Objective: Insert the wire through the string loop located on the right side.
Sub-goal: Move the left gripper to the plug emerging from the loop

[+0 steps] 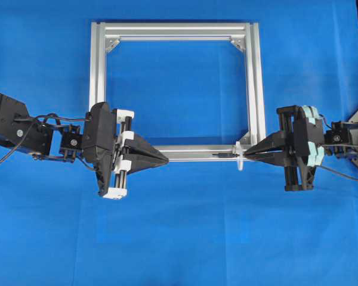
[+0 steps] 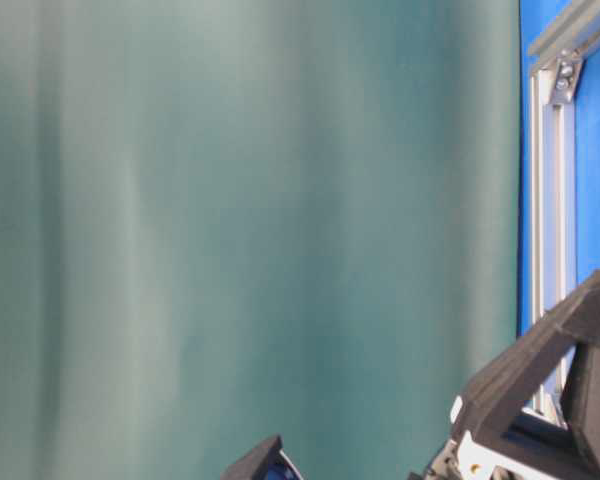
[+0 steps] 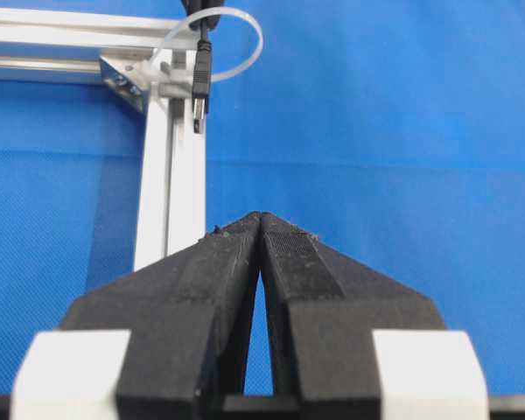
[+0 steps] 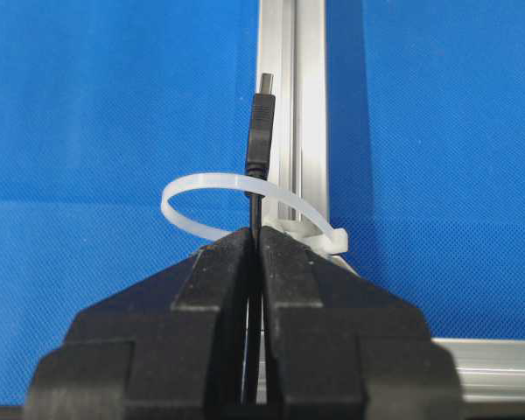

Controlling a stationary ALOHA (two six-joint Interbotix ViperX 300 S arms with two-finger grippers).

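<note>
Two claws are in play, operator, and both have their jaws pressed together. Your right gripper is clamped on the thin black wire with the dark plug tip, and that plug already pokes through the small whitish translucent string loop at the right corner of the square silver aluminium frame. In the overhead view the plug lies along the frame's lower bar, just left of the loop. Your left gripper holds nothing, jaws shut, pointing at the plug from well apart on the blue cloth.

Watch the risks, as I judge them: release on the right now and the springy wire could slip back out of the loop. Push further and the plug may snag on the bar or drag the loop sideways. Your left claw must open before it can take the tip.

No brand, label or lettering is readable anywhere.
</note>
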